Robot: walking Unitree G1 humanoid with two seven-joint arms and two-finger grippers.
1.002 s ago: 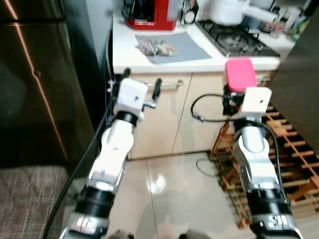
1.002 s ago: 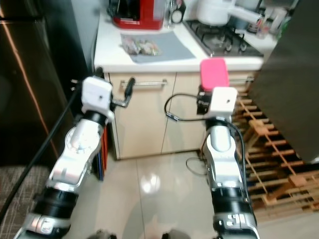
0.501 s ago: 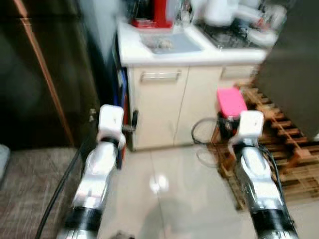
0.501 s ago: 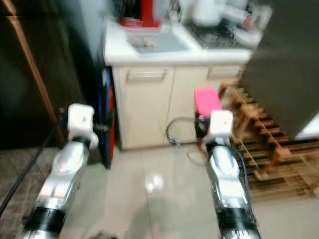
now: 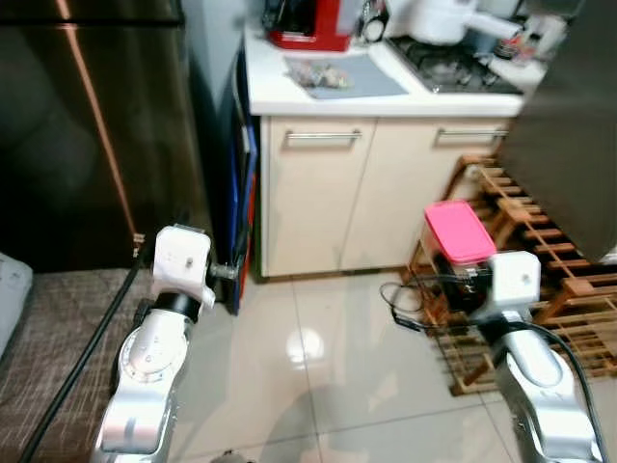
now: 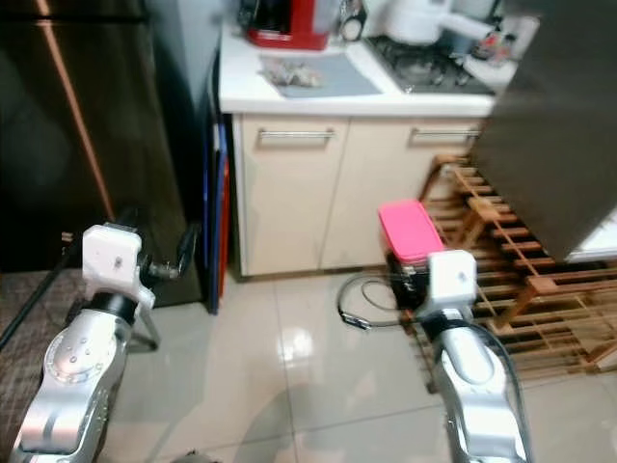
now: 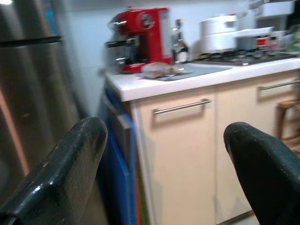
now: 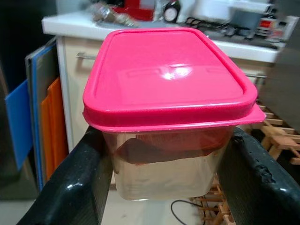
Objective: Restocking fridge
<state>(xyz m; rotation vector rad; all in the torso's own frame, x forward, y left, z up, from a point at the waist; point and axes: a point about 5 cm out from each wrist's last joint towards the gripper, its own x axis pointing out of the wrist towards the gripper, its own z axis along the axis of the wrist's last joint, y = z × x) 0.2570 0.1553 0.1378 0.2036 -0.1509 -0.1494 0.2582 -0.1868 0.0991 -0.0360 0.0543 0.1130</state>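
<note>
A clear container with a pink lid [image 8: 168, 84] and something dark red inside sits upright between my right gripper's [image 8: 164, 173] two black fingers, which are shut on its sides. In the left eye view that container [image 5: 458, 231] hangs low over the floor, in front of the wooden rack. My left gripper [image 7: 164, 154] is open with nothing between its fingers, held low beside the dark fridge door [image 5: 87, 135] at the left. The fridge door is closed.
A cream cabinet [image 5: 318, 203] with bar handles stands ahead under a white counter [image 5: 289, 92] carrying a red coffee machine [image 5: 308, 24] and a hob [image 5: 463, 72]. Blue and orange boards [image 5: 246, 174] lean beside the fridge. A wooden rack [image 5: 540, 280] and a dark panel [image 5: 569, 116] are at the right; a fabric-covered seat stands at the left.
The whole view has pulled back from the counter and turned slightly. Both arms sit lower in the picture. The right gripper still holds the pink-lidded container.
</note>
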